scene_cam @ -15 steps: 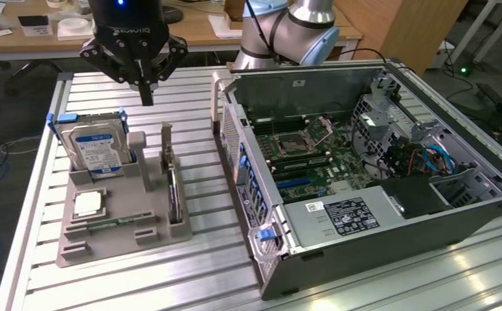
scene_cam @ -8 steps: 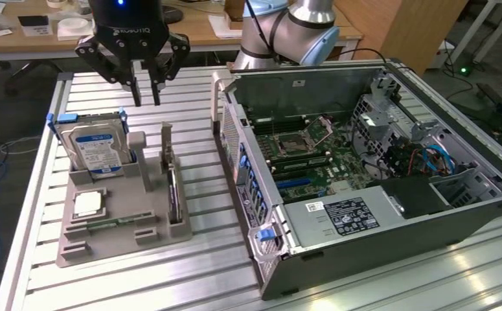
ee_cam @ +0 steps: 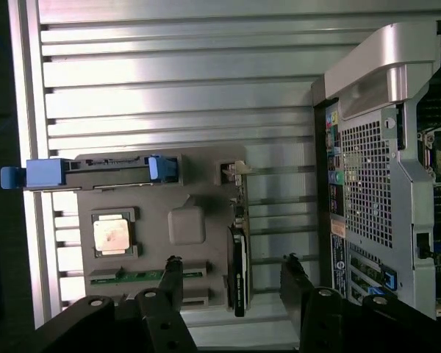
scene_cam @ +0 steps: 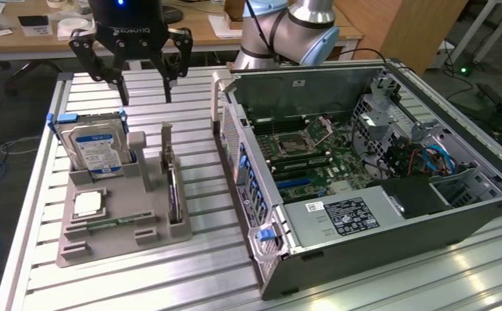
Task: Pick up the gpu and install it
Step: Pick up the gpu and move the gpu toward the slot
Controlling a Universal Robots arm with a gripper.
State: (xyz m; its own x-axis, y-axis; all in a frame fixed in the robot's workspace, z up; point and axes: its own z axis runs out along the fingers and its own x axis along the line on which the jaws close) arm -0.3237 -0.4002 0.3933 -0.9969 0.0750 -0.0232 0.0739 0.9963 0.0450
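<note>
The gpu [scene_cam: 171, 186] stands on its long edge in a narrow slot of the grey fixture [scene_cam: 129, 223], bracket end toward twelve o'clock in the exterior view. Held upright like this, its top edge is free and both flat faces are bare, probably so that the fingers can close on it from above. The same fixture props the hard drive [scene_cam: 98, 152] upright at about ten o'clock of the gpu and cradles the processor chip [scene_cam: 89, 204] flat at about eight o'clock. The open computer case [scene_cam: 363, 175] lies on its side on the table [scene_cam: 190, 278] at three o'clock of the fixture, motherboard facing up, which leaves its slots reachable from overhead.

The gripper [scene_cam: 145, 97] hangs above the table at twelve o'clock of the fixture, well clear of everything. Its fingers [scene_cam: 123, 91] stand wide apart, holding and touching nothing.

In the wrist view the gripper [ee_cam: 231, 259] looks straight down. The gpu [ee_cam: 239, 250] lies in line with the gap between the spread fingers [ee_cam: 174, 276], with the fixture [ee_cam: 187, 224] to one side and the case [ee_cam: 375, 184] to the other. The card has not yet been lifted.
</note>
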